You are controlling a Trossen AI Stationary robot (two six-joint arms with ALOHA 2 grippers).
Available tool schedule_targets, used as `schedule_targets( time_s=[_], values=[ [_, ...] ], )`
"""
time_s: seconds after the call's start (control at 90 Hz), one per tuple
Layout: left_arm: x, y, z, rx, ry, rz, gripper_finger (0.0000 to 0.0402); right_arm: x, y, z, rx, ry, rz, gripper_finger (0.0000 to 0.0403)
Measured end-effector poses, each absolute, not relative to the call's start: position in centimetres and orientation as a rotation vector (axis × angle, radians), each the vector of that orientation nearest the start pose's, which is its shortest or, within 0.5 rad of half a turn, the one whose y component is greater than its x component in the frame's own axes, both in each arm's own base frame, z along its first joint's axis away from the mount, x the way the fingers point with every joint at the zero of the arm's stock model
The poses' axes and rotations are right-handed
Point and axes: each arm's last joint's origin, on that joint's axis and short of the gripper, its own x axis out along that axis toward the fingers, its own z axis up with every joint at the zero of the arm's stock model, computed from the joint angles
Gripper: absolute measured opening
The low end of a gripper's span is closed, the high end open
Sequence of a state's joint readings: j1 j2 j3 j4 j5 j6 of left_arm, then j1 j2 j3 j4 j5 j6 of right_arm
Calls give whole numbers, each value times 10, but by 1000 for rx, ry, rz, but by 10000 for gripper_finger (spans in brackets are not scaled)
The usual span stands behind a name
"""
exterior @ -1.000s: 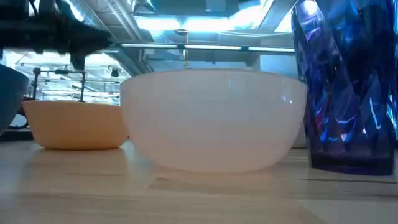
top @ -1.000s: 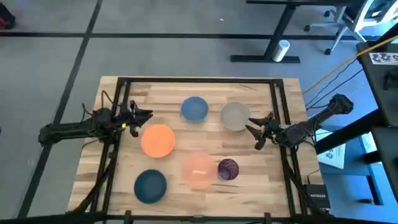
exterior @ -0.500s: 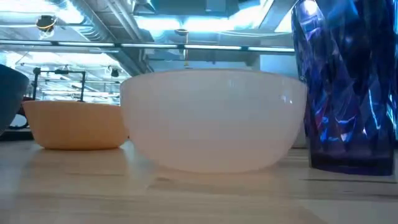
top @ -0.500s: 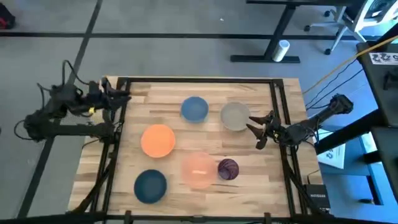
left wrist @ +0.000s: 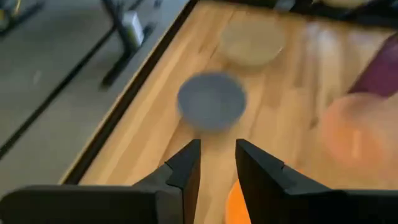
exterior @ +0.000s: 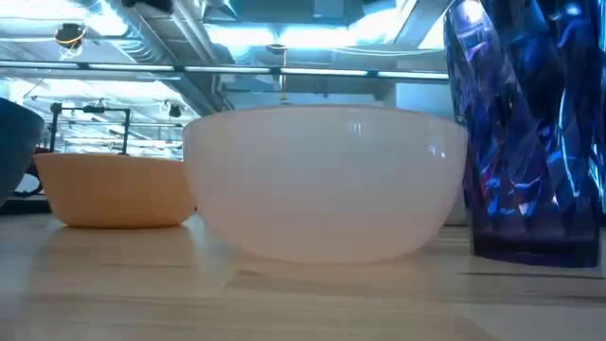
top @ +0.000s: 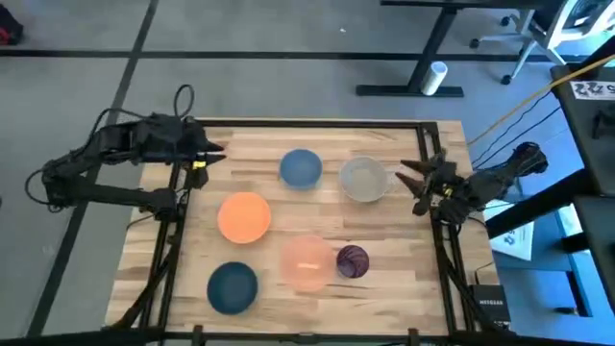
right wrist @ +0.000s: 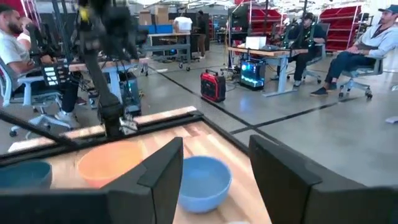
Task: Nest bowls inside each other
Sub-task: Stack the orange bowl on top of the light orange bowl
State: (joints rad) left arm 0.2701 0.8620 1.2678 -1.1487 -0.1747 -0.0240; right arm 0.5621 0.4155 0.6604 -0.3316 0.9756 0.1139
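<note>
Five bowls stand apart on their bases on the wooden table: orange (top: 244,215), pale pink (top: 307,262), light blue (top: 301,168), grey-beige (top: 363,179) and dark teal (top: 233,286). My left gripper (top: 213,152) hovers over the far left corner, pointing toward the light blue bowl (left wrist: 211,101), fingers (left wrist: 217,158) narrowly open and holding nothing. My right gripper (top: 411,185) stands just right of the grey-beige bowl, open wide (right wrist: 214,158) and holding nothing, facing the light blue bowl (right wrist: 202,180) and the orange bowl (right wrist: 112,162).
A purple faceted cup (top: 353,260) stands right beside the pink bowl, tall at the right in the low view (exterior: 530,133). A dark frame rail (top: 307,123) runs round the table. People sit at desks in the room beyond (right wrist: 354,56).
My left gripper has drawn away from the orange bowl toward the table's far left corner, swinging out past the left edge and back in to point at the light blue bowl. My right gripper has shifted a little toward the right and far edges. The bowls have stayed put.
</note>
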Motion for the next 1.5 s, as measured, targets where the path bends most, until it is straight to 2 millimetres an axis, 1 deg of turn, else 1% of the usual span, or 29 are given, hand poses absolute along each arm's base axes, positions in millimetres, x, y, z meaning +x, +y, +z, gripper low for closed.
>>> schedule_targets(
  time_s=[0.1,0.2,0.367,0.467,0.611,0.733,0.833,0.911,1.022,1.144,1.278,1.5],
  values=[
    [109,38,385,-101,820,453,84,77,21,339,101,67,-409,170],
    [105,37,376,-144,879,469,84,75,20,349,128,137,-404,170],
    [101,35,344,-198,960,488,84,83,26,355,187,281,-406,170],
    [101,35,325,-222,980,497,84,90,31,357,231,369,-432,170],
    [109,36,296,-249,976,470,84,107,42,360,286,508,-445,170],
    [120,37,270,-287,992,405,84,132,50,361,331,635,-422,170],
    [126,38,255,-299,1032,380,84,154,53,363,354,705,-427,170],
    [129,39,250,-292,1053,379,84,170,52,368,356,745,-419,170],
    [134,41,245,-283,1085,373,84,191,54,372,311,793,-375,170],
    [138,41,242,-289,1113,354,84,206,55,376,250,793,-352,170],
    [138,41,241,-290,1114,352,84,211,52,377,231,804,-327,170],
    [138,41,242,-290,1112,351,84,208,50,380,240,795,-315,170]
  ],
)
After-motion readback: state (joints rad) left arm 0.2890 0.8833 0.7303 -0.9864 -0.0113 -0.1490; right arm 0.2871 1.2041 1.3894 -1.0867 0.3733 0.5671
